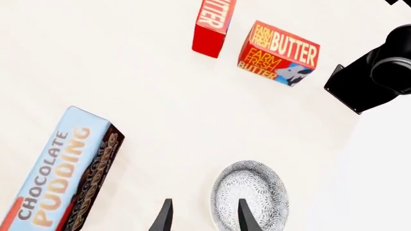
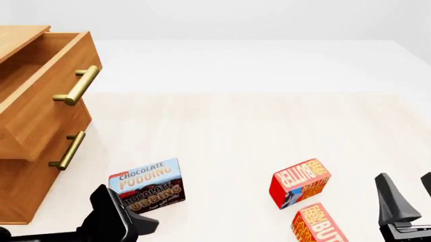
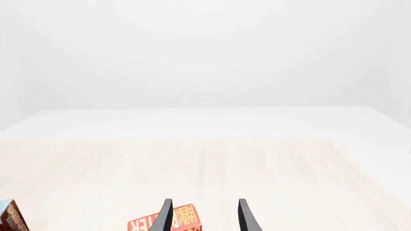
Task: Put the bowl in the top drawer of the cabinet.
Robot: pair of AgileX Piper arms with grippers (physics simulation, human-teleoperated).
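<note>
Front view: we look forward and down, cabinet at left. Left wrist view: close above the surface, facing down. Right wrist view: low, facing forward. All share the butter boxes.

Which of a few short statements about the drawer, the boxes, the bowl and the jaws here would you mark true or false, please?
1. The top drawer of the cabinet stands pulled out. True.
2. The bowl already sits inside the drawer. False: the left wrist view shows it on the table, by the left gripper.
3. Two butter boxes lie on the table. True.
4. The right gripper is shut on a butter box. False: its jaws stand apart, holding nothing.
5. The chocolate pudding box lies to the right of both butter boxes in the front view. False: it lies to their left, nearer the cabinet.
</note>
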